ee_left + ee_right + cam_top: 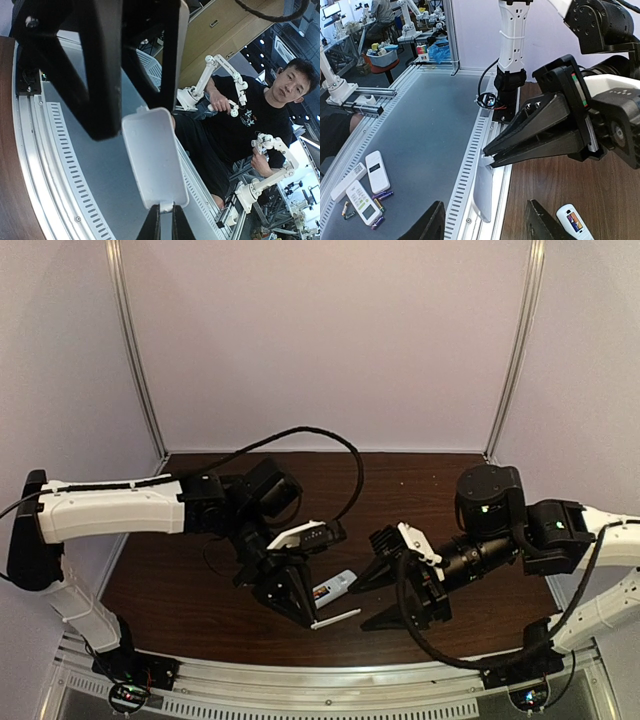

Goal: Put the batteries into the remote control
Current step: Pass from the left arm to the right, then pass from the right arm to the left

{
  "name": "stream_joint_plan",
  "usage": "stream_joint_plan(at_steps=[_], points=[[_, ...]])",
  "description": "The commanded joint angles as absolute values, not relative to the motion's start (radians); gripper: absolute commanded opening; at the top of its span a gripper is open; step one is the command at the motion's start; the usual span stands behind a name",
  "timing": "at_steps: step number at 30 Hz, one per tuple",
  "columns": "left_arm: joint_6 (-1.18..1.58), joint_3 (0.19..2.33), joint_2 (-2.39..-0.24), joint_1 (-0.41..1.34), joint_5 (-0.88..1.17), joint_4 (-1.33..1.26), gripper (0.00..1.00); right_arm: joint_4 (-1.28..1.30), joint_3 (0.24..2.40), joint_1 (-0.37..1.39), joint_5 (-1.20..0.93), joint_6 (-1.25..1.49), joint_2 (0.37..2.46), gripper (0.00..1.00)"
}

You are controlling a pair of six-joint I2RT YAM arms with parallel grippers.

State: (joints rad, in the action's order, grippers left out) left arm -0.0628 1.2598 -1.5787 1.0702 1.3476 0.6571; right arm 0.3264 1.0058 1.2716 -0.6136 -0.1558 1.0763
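Right wrist view: left gripper [487, 161] pinches white cover [482, 192]; right gripper [485, 210] spread; remote [575, 225] at 5 o'clock, batteries [573, 220] inside, writing unreadable.

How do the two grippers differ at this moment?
The left gripper is shut on a white cover; the right gripper is open and empty. In the top view, the left gripper is left of the remote control, the right gripper right of it. Both are close to it.
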Motion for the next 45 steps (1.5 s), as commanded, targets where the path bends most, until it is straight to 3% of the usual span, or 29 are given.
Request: stream_joint_plan(at_steps=[1, 14, 24, 25, 27, 30, 36, 41, 45], points=[[-0.096, 1.294, -1.604, 1.085, 1.398, 0.66, 0.0, 0.386, 1.046, 1.343, -0.478, -0.219, 1.108, 0.53], [-0.104, 1.307, -1.633, 1.097, 1.429, 0.66, 0.0, 0.44, 1.104, 1.446, -0.354, -0.264, 1.158, 0.33], [-0.111, 1.32, -1.644, 1.105, 1.44, 0.662, 0.0, 0.458, 1.116, 1.463, -0.325, -0.277, 1.18, 0.07], [-0.111, 1.321, -1.644, 1.106, 1.44, 0.664, 0.04, 0.457, 1.115, 1.462, -0.323, -0.275, 1.179, 0.04], [-0.111, 1.326, -1.642, 1.106, 1.44, 0.669, 0.29, 0.457, 1.113, 1.463, -0.317, -0.275, 1.174, 0.0], [-0.132, 1.344, -1.636, 1.105, 1.42, 0.691, 0.51, 0.454, 1.111, 1.463, -0.318, -0.269, 1.167, 0.0], [-0.05, 1.322, -1.53, 1.063, 1.21, 0.55, 0.67, 0.433, 1.087, 1.46, -0.315, -0.225, 1.149, 0.0], [0.168, 1.125, -1.295, 0.964, 0.847, 0.198, 0.94, 0.326, 1.016, 1.372, -0.357, -0.071, 1.106, 0.0], [0.13, 0.996, -1.112, 0.96, 0.461, 0.115, 0.97, 0.172, 0.935, 1.185, -0.536, 0.15, 1.093, 0.0]])
